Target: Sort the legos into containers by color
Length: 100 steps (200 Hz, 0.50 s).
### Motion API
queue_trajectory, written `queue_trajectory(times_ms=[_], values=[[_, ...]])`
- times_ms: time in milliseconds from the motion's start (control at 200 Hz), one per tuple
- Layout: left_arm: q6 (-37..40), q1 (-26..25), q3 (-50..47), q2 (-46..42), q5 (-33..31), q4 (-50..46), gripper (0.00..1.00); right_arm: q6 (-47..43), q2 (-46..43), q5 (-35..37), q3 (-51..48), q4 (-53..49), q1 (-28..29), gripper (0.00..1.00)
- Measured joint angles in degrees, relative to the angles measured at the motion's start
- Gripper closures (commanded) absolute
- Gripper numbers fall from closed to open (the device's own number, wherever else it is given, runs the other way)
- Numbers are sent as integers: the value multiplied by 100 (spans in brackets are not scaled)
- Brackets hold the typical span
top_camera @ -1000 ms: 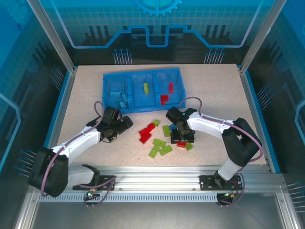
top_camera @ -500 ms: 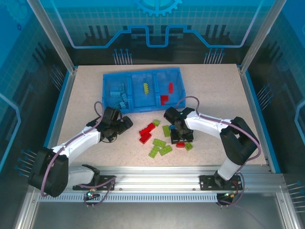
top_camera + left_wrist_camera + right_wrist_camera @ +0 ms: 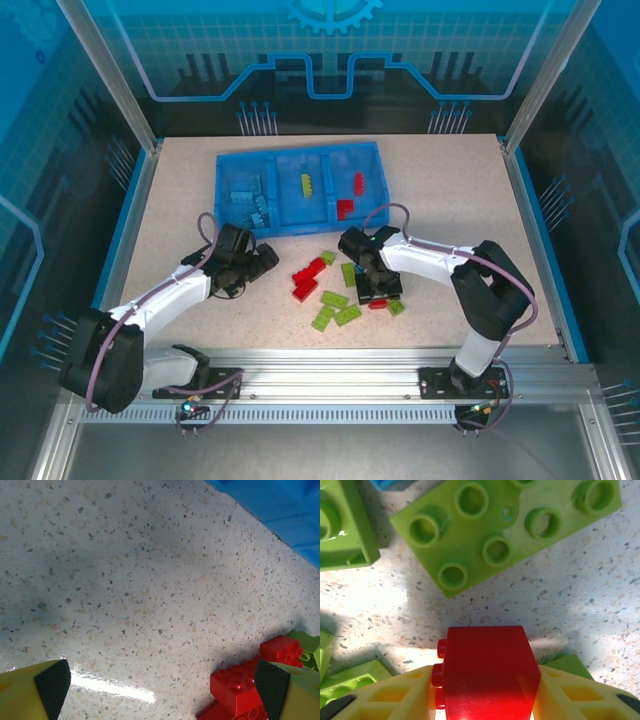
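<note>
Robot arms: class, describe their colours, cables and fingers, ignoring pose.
Both the left arm and right arm have white links between bulky black joints, with a thin purplish cable looping alongside each. In the wrist views the left fingers and right fingers are yellow; the left carry black pads, the right show open ribbing.

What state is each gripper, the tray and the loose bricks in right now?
Left two-finger gripper: open, empty, above bare table.
Right two-finger gripper: closing on a small red plastic brick.
Bright-blue plastic three-compartment tray: partly filled, light blue left, yellow middle, red right.
Loose red bricks and lime green bricks: unsorted on the table.
</note>
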Motion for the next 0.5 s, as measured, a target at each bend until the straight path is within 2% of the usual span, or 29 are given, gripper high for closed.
queue_trajectory(times_ms=[135,295,500], values=[[0,0,0,0,0,0,1,-61,7,109,68,-28,0,63],[0,0,0,0,2,0,1,-105,-81,197,254,-151,-2,64],[-2,0,0,0,0,2,1,-448,-619,201,957,-199,-111,63]])
